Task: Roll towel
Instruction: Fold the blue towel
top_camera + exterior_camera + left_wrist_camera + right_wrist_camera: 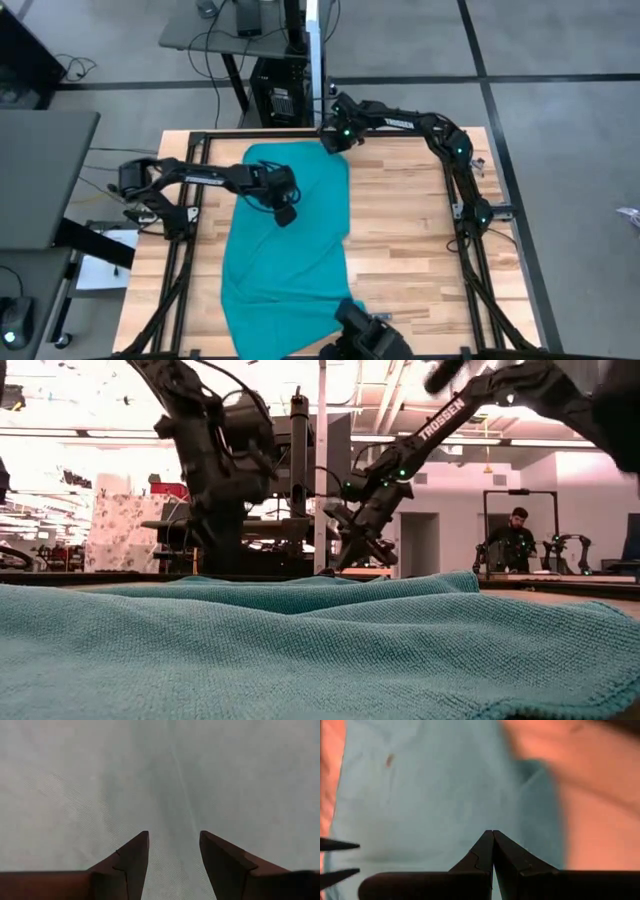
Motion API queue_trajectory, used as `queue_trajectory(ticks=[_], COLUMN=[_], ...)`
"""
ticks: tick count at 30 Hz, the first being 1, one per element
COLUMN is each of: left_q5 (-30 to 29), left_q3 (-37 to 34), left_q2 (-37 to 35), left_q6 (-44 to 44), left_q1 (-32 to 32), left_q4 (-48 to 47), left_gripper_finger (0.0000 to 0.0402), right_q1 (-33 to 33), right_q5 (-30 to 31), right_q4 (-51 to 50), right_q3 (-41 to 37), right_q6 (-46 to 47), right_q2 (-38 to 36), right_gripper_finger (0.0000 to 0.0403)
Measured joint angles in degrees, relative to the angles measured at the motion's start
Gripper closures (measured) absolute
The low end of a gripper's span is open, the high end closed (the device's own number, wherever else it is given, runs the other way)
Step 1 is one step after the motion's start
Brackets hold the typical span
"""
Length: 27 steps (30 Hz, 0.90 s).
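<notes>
Towel (285, 260) not rolled yet

We've got it lying flat; left gripper (285, 213) hovers over it, fingers apart, right gripper (333, 143) pinched closed, empty, near the far corner.

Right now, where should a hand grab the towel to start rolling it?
Judging by its pose, the far short edge of the towel, near the right hand. It lies flat and lengthwise on the table, so pinch that edge from above and roll toward the near end. The left hand hovers open mid-cloth.
</notes>
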Motion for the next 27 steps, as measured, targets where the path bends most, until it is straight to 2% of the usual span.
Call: queue_trajectory(ticks=[5,10,17,23,27], left_q5=[0.1,0.8,1.0,1.0,0.9], left_q3=[0.0,0.0,0.0,0.0,0.0], left_q2=[3.2,3.7,3.7,3.7,3.7], left_q6=[-0.4,-0.4,-1.7,-1.8,-1.8], left_q1=[0.0,0.0,0.0,0.0,0.0], left_q4=[0.8,0.8,0.7,0.6,0.6], left_gripper_finger=[0.0242,0.0242,0.0242,0.0242,0.0242], right_q1=[0.0,-0.2,-2.2,-6.5,-9.4], right_q5=[-0.5,-3.9,-2.9,5.6,7.5], right_q4=[-3.9,-3.6,-5.4,-10.6,-13.2], right_q3=[0.0,0.1,0.0,0.0,0.0], right_q6=[-3.2,-4.1,-5.5,-8.6,-9.9], right_q2=[2.1,3.6,2.8,-0.3,-2.4], right_gripper_finger=[0.0403,0.0403,0.0403,0.0403,0.0403])
